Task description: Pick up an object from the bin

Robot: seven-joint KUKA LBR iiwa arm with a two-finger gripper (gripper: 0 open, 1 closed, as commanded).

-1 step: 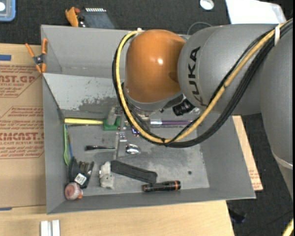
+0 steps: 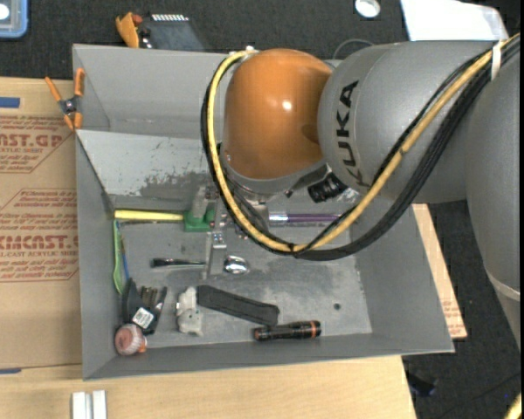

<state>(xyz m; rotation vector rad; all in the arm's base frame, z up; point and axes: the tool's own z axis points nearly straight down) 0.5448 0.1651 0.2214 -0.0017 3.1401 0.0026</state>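
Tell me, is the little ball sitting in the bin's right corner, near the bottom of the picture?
Not quite. The little ball sits in the bin's left corner, near the bottom of the picture, not the right one. The camera view shows it there, close beside a small black thing with a white label.

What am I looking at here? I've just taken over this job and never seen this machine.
One camera looks down into a grey metal bin. The big grey arm with the orange cover reaches in from the right; its gripper hangs low over the bin's middle, beside a small green piece and a yellow stick. Loose on the floor: a flat black bar, a black-and-orange pen, a white lump, a reddish ball. Whether it holds anything I cannot tell.
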